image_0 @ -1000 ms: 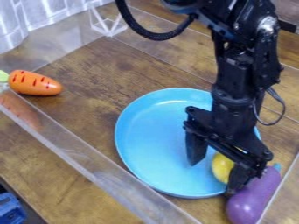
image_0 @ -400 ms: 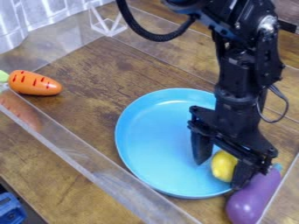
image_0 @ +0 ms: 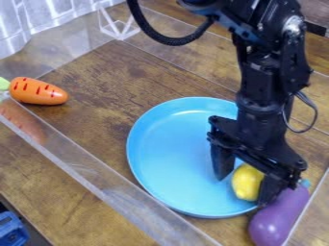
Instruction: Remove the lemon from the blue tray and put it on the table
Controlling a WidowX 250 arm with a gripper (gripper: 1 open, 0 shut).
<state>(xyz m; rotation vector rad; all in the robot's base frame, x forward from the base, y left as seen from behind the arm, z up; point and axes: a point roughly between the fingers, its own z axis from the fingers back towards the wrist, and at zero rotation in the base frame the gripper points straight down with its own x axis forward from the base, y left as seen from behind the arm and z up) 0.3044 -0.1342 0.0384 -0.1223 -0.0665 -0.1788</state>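
The arm (image_0: 261, 77) is finished in matte black throughout, built up of blocky, angular segments with stepped edges, the upper part seen as a broad column and a gripper (image_0: 240, 175) of the same black, with dark knuckled linkages and narrow fingers, fitted at its six o'clock end. Small greyish glints, too small to be told as screws or markings, are scattered over the joints. A thick black cable (image_0: 164, 38) is looped out from the ten o'clock side of the upper part, and a thinner dark cable (image_0: 313, 115) is curved along the three o'clock side.
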